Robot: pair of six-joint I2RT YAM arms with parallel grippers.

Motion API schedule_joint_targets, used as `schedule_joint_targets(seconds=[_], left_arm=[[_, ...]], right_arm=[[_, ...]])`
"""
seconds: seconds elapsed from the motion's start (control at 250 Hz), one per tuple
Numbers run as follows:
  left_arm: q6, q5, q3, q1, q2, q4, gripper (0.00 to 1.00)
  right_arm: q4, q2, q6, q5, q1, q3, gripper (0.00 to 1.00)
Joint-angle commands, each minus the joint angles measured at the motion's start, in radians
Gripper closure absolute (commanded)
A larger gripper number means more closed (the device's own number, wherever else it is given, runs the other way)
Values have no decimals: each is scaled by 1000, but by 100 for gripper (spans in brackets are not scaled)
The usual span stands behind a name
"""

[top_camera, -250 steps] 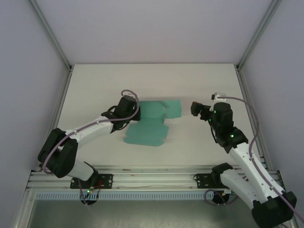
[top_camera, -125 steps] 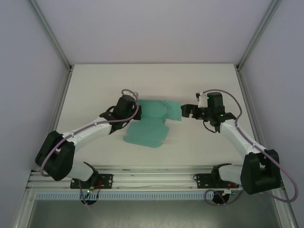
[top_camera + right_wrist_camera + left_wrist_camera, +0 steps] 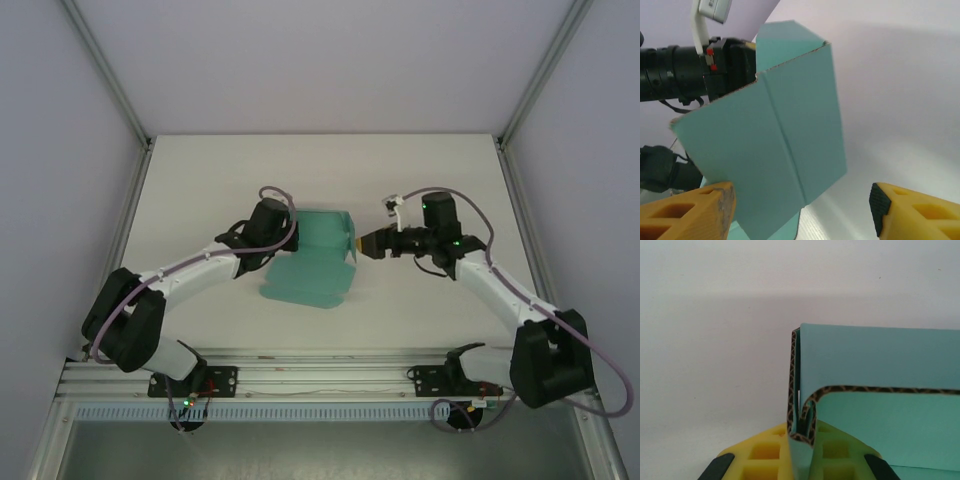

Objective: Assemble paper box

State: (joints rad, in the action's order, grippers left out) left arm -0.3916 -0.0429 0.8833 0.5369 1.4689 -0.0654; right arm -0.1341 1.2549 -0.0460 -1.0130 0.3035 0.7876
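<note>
The teal-green paper box point(image 3: 305, 280) lies partly folded in the middle of the white table point(image 3: 200, 180). Its back and right flaps stand upright. My left gripper point(image 3: 286, 238) is at the box's left back corner. In the left wrist view the yellow fingers point(image 3: 760, 452) are shut on a doubled-over wall of the paper box point(image 3: 880, 415), brown corrugated edge showing. My right gripper point(image 3: 363, 244) touches the outside of the raised right flap. In the right wrist view that flap point(image 3: 780, 150) stands just ahead of the right gripper point(image 3: 802, 205), whose fingers point(image 3: 695, 210) are spread wide open.
Aluminium frame posts point(image 3: 130, 200) and white walls close in the table on the left, right and back. A rail point(image 3: 320, 380) with both arm bases runs along the near edge. The left arm's wrist and camera point(image 3: 715, 60) sit behind the flap in the right wrist view.
The right arm swung left to the box's right side, and the right flap, flat a second ago, now stands upright. The left gripper has kept its hold.
</note>
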Motion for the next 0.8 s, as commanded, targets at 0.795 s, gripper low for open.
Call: schedule_joint_targets(seconds=[0.795], left_arm=[[27,143,59,99,107,-61,100]], right_arm=[[117,324,118,629,238,99,61]])
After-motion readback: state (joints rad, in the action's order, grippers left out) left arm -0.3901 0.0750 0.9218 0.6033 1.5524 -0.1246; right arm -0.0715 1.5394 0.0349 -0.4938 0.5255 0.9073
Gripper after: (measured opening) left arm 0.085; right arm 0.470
